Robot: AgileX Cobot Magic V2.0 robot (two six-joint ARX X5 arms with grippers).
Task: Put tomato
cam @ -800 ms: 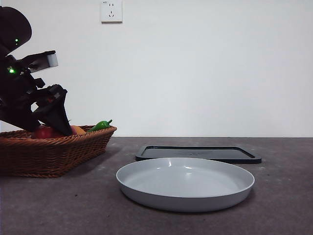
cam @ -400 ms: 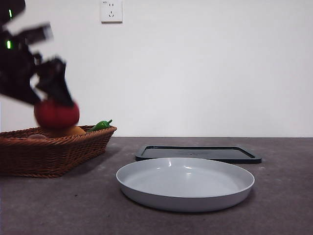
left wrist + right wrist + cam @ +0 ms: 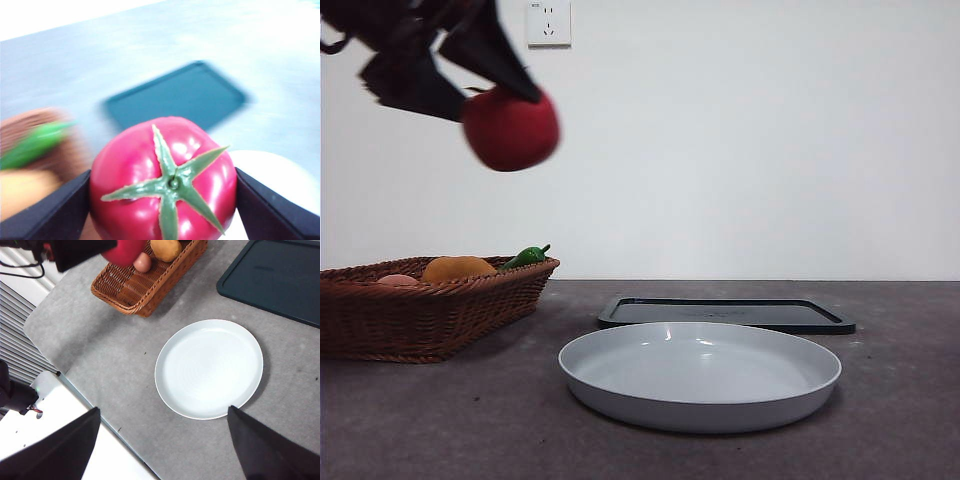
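My left gripper (image 3: 485, 85) is shut on the glossy red tomato (image 3: 510, 130) and holds it high in the air, above the right end of the wicker basket (image 3: 420, 310). In the left wrist view the tomato (image 3: 165, 180) with its green stem fills the space between the two jaws. The grey plate (image 3: 700, 375) lies on the table to the right, also seen in the right wrist view (image 3: 209, 368). My right gripper (image 3: 160, 450) is open and empty, high above the table.
The basket holds an orange fruit (image 3: 458, 268), a green pepper (image 3: 526, 256) and a pale round fruit (image 3: 396, 281). A dark flat tray (image 3: 725, 313) lies behind the plate. The table's edge (image 3: 80, 390) shows in the right wrist view.
My left gripper has lifted the tomato out of the basket and moved it up and to the right. The plate, tray and basket have not moved.
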